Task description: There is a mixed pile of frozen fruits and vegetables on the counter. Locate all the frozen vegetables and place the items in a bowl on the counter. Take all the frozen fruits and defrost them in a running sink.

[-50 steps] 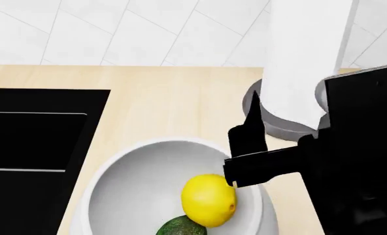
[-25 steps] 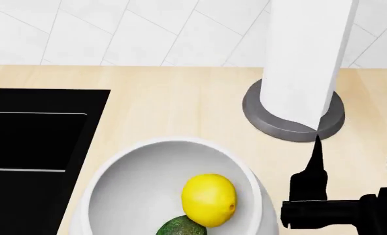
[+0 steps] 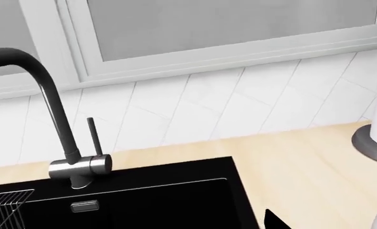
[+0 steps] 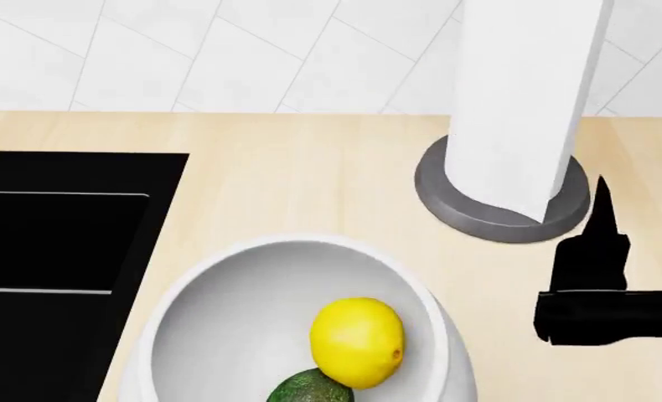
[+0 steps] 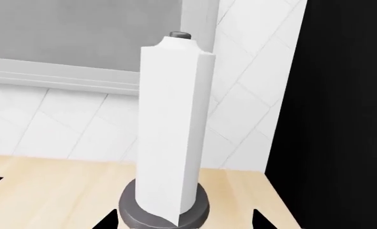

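The white bowl (image 4: pixel 197 276) sits on the beige counter (image 4: pixel 297 167) at the bottom of the head view. Inside it lie a yellow lemon (image 4: pixel 357 342) and a dark green bumpy vegetable (image 4: pixel 311 388), touching each other. The black sink (image 4: pixel 52 243) is to the bowl's left. One black finger (image 4: pixel 592 251) of the right arm rises right of the bowl, beside the roll's base. In its wrist view my right gripper (image 5: pixel 183 222) is open and empty. My left gripper (image 3: pixel 188 224) hangs over the sink (image 3: pixel 144 200); one fingertip (image 3: pixel 274 222) shows far to the side, so it is open.
A tall white paper roll (image 4: pixel 521 100) on a grey base (image 4: pixel 465 213) stands behind the bowl at the right, also filling the right wrist view (image 5: pixel 172 129). A dark faucet (image 3: pixel 48 90) and a wire rack (image 3: pixel 4 205) belong to the sink. A tiled wall backs the counter.
My right arm has pulled away from above the bowl's right rim, swinging right and low, then forward to beside the roll's base. Lemon and vegetable have not moved.
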